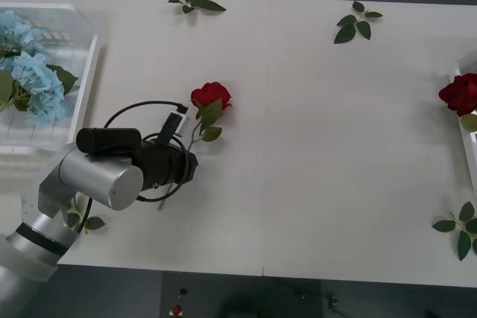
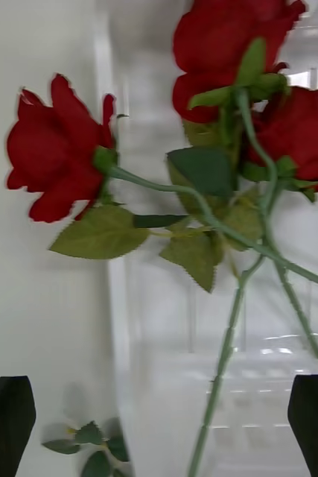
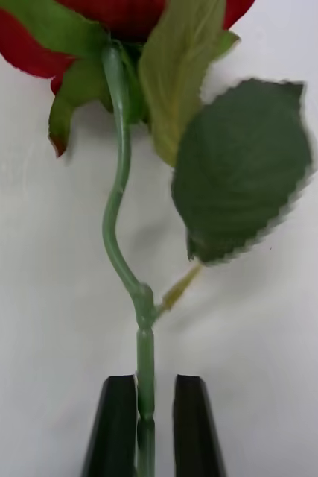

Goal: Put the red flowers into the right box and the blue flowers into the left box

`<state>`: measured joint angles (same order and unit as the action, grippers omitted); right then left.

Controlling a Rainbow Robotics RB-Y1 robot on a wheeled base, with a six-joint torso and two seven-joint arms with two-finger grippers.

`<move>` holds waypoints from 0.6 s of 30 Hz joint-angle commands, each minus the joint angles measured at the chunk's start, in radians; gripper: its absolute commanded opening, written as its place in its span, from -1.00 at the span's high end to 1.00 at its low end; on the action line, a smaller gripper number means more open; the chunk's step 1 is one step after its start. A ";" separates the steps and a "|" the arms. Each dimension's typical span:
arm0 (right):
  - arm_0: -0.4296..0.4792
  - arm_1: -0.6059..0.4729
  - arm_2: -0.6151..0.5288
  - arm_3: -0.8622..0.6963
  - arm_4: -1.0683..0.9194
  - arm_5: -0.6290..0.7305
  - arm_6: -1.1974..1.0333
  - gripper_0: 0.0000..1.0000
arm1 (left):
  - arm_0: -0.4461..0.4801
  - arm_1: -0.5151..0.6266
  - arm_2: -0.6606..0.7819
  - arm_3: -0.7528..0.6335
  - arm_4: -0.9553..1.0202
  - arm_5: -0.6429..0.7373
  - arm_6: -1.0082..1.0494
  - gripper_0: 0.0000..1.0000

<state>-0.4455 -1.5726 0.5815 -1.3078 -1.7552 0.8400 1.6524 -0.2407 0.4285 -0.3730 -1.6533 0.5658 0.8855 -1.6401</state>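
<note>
Front view: my left end effector (image 1: pixel 181 160) sits near the table's (image 1: pixel 313 147) middle, left of centre, opening around the stem of a rose (image 1: pixel 210 95) whose bloom lies on the table just beyond it. Blue flowers (image 1: pixel 30 72) fill the left box (image 1: pixel 83 72) at the far left corner. At the right edge I see more roses (image 1: pixel 459 93) in the right box (image 1: pixel 468 147). Loose leaf sprigs (image 1: pixel 356 21) lie along the far edge and near the right front corner.

Right wrist view: my right end effector (image 2: pixel 159 425) is released, its black fingers (image 2: pixel 6 425) spread wide above the right box (image 2: pixel 226 387), where I count three roses (image 2: pixel 58 171) lying with crossed stems, one bloom over the box's rim.

Left wrist view: I see both fingers (image 3: pixel 118 425) of the left end effector (image 3: pixel 145 425) slightly apart, the rose's (image 3: pixel 121 15) green stem loose between them.
</note>
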 commanded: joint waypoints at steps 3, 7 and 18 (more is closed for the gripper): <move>-0.009 -0.006 -0.028 -0.051 -0.173 0.004 0.072 -1.00 | -0.006 0.016 0.000 -0.060 0.011 -0.008 -0.020 -1.00; -0.007 0.043 -0.071 -0.053 -0.336 0.010 0.302 -1.00 | -0.016 0.012 0.086 -0.100 0.029 -0.008 -0.020 -1.00; -0.009 0.186 -0.212 -0.031 -0.464 0.103 0.750 -1.00 | -0.131 -0.034 0.106 -0.028 0.014 -0.008 -0.007 -1.00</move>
<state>-0.4455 -1.3997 0.4008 -1.3484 -2.2089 0.9201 2.2745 -0.3173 0.4261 -0.2605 -1.7025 0.5869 0.8851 -1.6402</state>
